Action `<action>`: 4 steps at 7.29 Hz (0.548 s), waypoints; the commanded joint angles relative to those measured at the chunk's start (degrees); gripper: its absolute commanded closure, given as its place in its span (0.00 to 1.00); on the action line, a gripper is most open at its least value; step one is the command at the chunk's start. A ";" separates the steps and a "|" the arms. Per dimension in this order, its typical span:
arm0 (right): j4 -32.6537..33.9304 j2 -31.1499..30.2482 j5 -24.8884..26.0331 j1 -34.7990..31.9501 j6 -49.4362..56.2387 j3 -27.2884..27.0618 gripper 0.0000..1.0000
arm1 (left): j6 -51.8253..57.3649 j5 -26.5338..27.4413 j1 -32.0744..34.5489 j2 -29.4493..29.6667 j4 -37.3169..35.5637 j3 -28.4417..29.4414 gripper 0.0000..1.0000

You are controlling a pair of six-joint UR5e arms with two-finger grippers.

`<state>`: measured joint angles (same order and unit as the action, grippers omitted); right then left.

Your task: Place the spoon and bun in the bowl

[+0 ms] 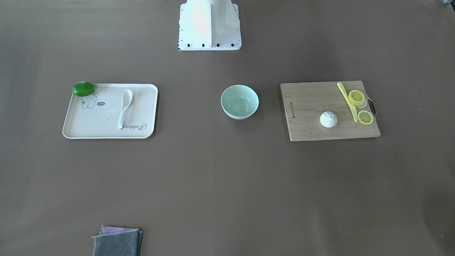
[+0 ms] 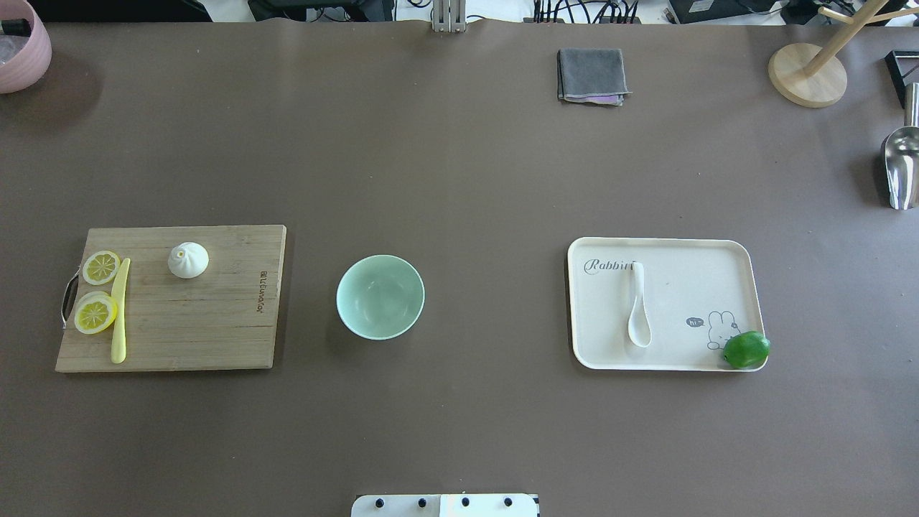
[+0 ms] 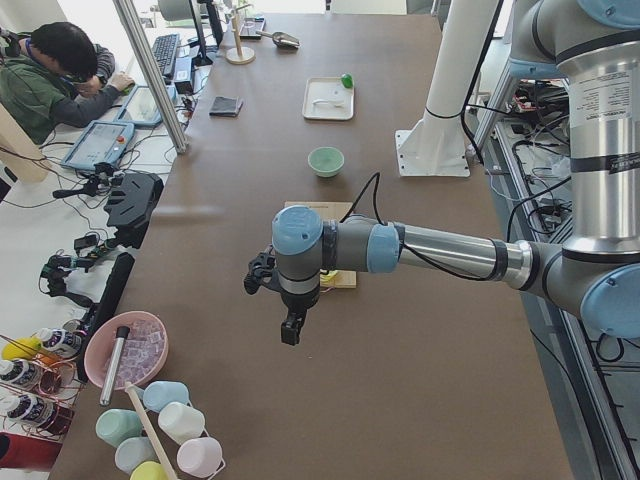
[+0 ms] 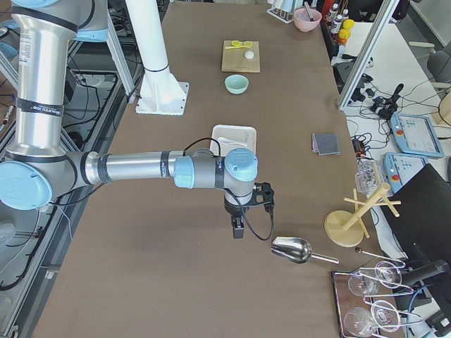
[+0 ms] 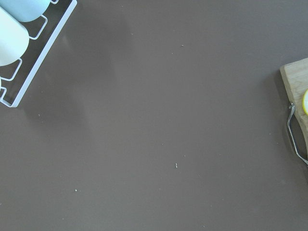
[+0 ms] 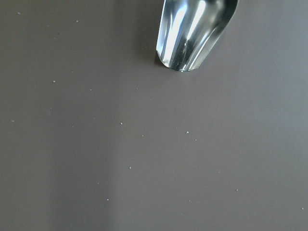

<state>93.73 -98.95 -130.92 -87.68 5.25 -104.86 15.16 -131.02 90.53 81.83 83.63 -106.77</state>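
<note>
The white spoon (image 2: 638, 309) lies on a cream tray (image 2: 689, 280) at the right of the overhead view. The white pleated bun (image 2: 188, 259) sits on a wooden cutting board (image 2: 201, 323) at the left. The mint-green bowl (image 2: 380, 296) stands empty between them. My left gripper (image 3: 290, 325) shows only in the exterior left view, above bare table beyond the board's handle end. My right gripper (image 4: 239, 229) shows only in the exterior right view, above bare table near a metal scoop (image 4: 292, 249). I cannot tell whether either is open or shut.
A green lime (image 2: 746, 350) sits on the tray's corner. A yellow knife (image 2: 119, 309) and lemon slices (image 2: 100, 267) lie on the board. A grey cloth (image 2: 591, 75), a wooden stand (image 2: 808, 75) and a pink bowl (image 2: 18, 43) stand along the far edge.
</note>
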 commanded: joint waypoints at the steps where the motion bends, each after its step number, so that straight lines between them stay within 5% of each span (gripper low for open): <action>1: -0.04 0.07 0.05 -0.04 0.02 -2.52 0.00 | 0.13 0.06 0.00 -0.44 0.13 -0.62 0.01; 4: -0.13 1.55 0.14 0.05 -0.24 -9.37 0.00 | 0.13 0.15 0.00 -0.19 0.13 -2.55 0.01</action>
<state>93.67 -98.15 -130.82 -87.67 5.22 -111.13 15.29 -130.98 90.53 81.44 83.76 -108.21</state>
